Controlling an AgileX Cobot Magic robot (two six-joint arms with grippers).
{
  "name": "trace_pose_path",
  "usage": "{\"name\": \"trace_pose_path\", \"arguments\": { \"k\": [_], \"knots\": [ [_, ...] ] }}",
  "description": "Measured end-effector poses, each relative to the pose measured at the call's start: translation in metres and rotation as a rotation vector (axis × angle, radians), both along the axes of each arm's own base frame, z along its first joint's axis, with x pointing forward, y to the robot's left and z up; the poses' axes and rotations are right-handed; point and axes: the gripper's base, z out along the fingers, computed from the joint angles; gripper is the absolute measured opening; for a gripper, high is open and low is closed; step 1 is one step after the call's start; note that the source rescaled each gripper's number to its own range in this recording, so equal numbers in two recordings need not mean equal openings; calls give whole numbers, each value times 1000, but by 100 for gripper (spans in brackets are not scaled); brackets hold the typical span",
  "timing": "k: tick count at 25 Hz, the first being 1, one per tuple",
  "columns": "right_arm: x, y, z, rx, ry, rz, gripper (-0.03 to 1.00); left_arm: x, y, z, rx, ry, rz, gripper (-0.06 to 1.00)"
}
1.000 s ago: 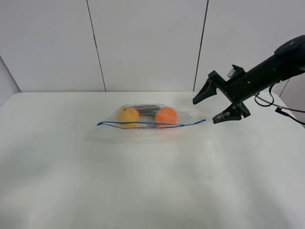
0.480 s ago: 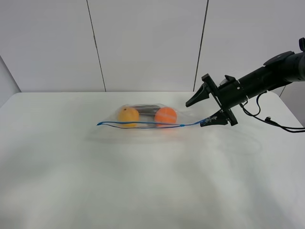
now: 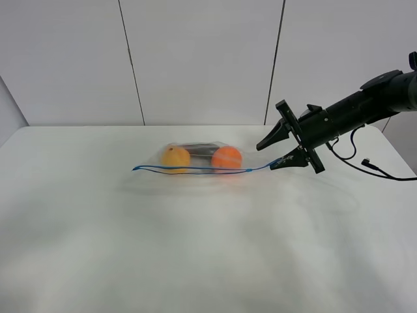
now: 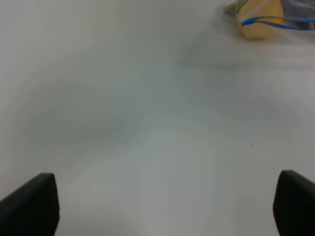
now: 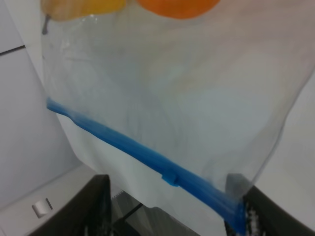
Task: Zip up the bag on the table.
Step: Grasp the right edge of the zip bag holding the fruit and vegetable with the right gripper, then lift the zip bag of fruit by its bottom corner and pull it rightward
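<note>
The clear bag (image 3: 201, 158) lies flat in the middle of the white table (image 3: 195, 248), with two orange balls (image 3: 227, 157) and a dark object inside. Its blue zipper strip (image 3: 195, 169) runs along the near edge. My right gripper (image 3: 272, 154) is open at the strip's right end, its lower finger touching that end. In the right wrist view the strip (image 5: 147, 157) and the bag's corner lie between the spread fingers (image 5: 98, 206), with the small slider tab (image 5: 171, 178) near the end. My left gripper (image 4: 162, 206) is open and empty over bare table, far from the bag (image 4: 266, 19).
A grey panelled wall (image 3: 195, 59) stands behind the table's far edge. The right arm's cable (image 3: 384, 171) trails over the table's right side. The left arm does not show in the exterior high view.
My right gripper has moved left and down from beside the bag to the right end of the zipper strip. The bag has not shifted.
</note>
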Motion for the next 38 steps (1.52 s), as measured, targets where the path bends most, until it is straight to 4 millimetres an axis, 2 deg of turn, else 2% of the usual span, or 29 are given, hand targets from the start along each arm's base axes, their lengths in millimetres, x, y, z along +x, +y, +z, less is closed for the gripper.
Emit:
{"name": "trace_pose_path", "arguments": {
  "k": [9, 21, 25, 31, 35, 38],
  "knots": [
    [5, 1, -11, 24, 28, -44, 51, 0, 0, 0, 0, 0, 0, 100],
    [5, 1, -10, 27, 29, -47, 19, 0, 0, 0, 0, 0, 0, 100],
    [5, 1, -10, 27, 30, -47, 15, 0, 0, 0, 0, 0, 0, 100],
    [4, 1, -10, 32, 27, -31, 15, 0, 0, 0, 0, 1, 0, 100],
    [4, 2, -10, 34, 27, -27, 3, 0, 0, 0, 0, 1, 0, 100],
    [4, 2, -10, 34, 24, -24, 0, 0, 0, 0, 0, 1, 0, 100]
  ]
}}
